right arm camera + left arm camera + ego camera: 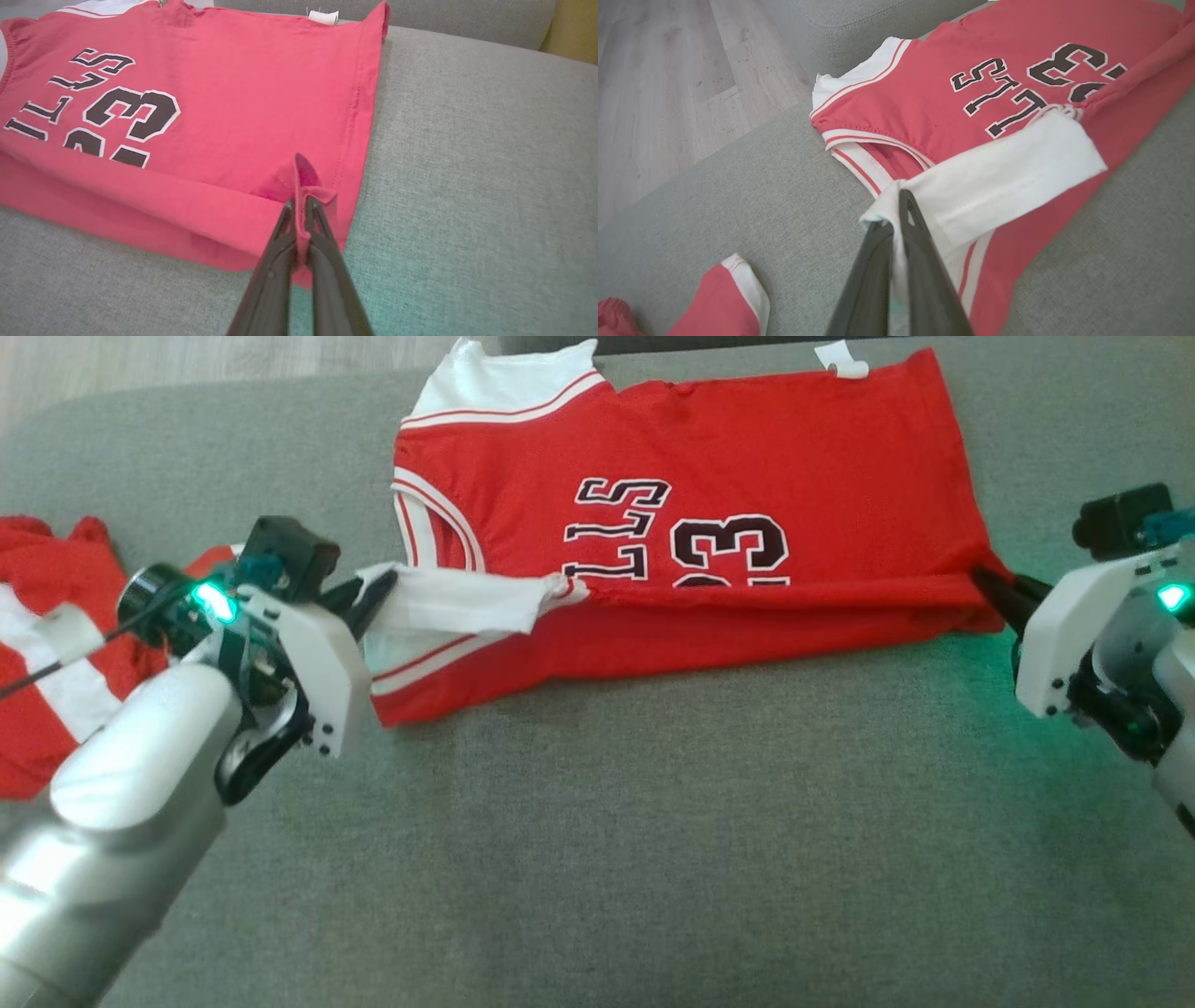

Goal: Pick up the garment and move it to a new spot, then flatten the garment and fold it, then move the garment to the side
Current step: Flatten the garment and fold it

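Before us, a wide stretch of bare grey sofa cushion (597, 821) lies open nearest our body. The red jersey (747, 448) spans the far middle, blocking that side. A second red garment (28, 737) crowds the left edge; the cushion right of the jersey is bare.

grey fabric sofa (597, 821), pale wood-plank floor (668, 84) beyond

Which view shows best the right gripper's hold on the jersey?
Right wrist view: the right gripper pinches a corner of the jersey, close up. Head view: same grip, small. Left wrist view: the jersey's sleeve end.
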Controlling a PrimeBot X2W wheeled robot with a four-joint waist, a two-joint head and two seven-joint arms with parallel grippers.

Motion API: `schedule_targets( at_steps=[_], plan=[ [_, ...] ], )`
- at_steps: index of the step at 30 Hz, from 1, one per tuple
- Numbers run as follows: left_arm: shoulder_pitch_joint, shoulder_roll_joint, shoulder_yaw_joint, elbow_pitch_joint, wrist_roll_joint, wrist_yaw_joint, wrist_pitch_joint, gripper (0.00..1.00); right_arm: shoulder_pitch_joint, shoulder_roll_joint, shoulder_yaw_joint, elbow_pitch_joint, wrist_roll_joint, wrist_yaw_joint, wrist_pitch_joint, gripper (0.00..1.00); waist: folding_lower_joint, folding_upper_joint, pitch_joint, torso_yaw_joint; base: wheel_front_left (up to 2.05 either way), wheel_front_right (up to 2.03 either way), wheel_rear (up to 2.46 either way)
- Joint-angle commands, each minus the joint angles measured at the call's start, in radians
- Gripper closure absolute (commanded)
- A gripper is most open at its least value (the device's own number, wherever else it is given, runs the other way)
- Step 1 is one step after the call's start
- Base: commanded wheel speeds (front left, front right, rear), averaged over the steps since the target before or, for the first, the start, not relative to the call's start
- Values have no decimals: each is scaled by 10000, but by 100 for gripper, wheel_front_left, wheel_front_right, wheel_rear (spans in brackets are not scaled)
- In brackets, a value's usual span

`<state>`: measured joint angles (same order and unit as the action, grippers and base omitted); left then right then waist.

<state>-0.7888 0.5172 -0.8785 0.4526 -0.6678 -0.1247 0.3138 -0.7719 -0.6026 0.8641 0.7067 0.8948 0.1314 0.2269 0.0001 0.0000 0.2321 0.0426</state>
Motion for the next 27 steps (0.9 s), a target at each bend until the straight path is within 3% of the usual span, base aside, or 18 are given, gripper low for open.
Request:
schedule_targets(
  at_steps=[1,6,7,8,9,10,11,19,24,27],
  plan=[
    [-691,287,347,-60,69,-32,-131,100,-239,-110,-4,-70,-80,-7,-141,100,-1,0,78,-14,0,0,0],
    [-1231,-2,-90,559,223,-50,-245,100,-623,89,100,259,-125,-7,-266,100,-1,0,374,-59,0,0,0],
    [-1334,-47,-201,678,277,-52,-291,100,-742,139,79,363,-176,-7,-378,76,-1,0,448,-77,0,0,0],
    [-1439,-110,-257,813,305,-53,-393,100,-858,202,54,478,-245,-7,-528,35,-1,0,512,-91,0,0,0],
    [-1552,-186,-249,968,334,-54,-569,67,-974,276,12,605,-328,-7,-728,0,-1,0,565,-105,0,0,0],
    [-1682,-277,-182,1136,389,13,-830,25,-1087,365,-80,770,-381,-7,-963,0,-1,0,610,-111,0,0,0],
    [-1807,-385,-81,1313,443,158,-1130,0,-1202,461,-181,924,-446,-7,-1245,0,-1,0,650,-115,0,0,0],
    [-2288,-1393,720,2565,784,1399,-4431,0,-1579,1242,-1189,1995,-790,-7,-4172,0,-1,0,502,-47,0,0,0],
    [-1995,-1823,1164,2699,691,1857,-5552,0,-1375,1501,-1976,1918,-1012,-7,-4840,0,-1,0,124,25,0,0,0],
    [-1486,-2059,1657,2259,683,2251,-5735,0,-906,1630,-3408,896,-1705,-7,-4879,0,-1,0,-153,57,0,0,0]
  ],
)
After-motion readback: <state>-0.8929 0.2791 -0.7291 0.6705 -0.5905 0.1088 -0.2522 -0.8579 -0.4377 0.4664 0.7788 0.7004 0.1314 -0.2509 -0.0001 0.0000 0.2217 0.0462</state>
